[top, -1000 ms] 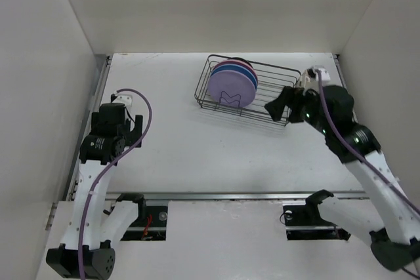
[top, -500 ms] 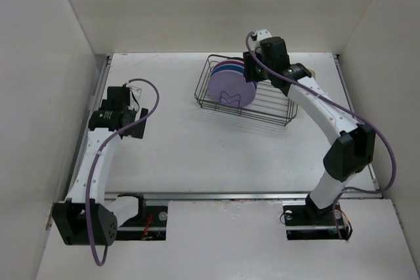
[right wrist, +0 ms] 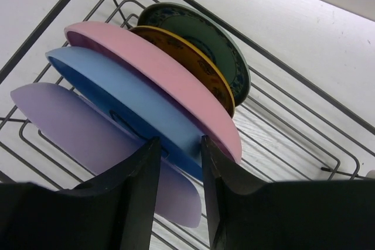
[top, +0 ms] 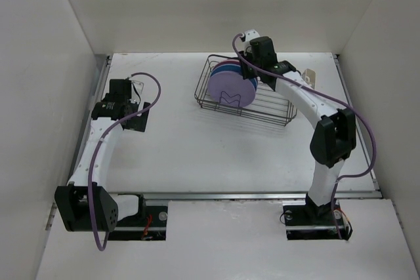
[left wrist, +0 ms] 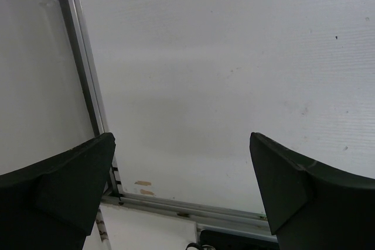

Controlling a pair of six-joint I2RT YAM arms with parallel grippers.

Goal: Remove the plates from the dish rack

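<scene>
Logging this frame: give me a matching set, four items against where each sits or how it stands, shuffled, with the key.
1. lavender plate
2. blue plate
3. small patterned plate
4. left pincer

A. open, over bare table
B. rim between the right pincer fingers
C. end of the dish rack row nearest the arm bases
D. far end of the row, behind the pink plate

Pairs: 1-C, 2-B, 3-D, 4-A
</scene>
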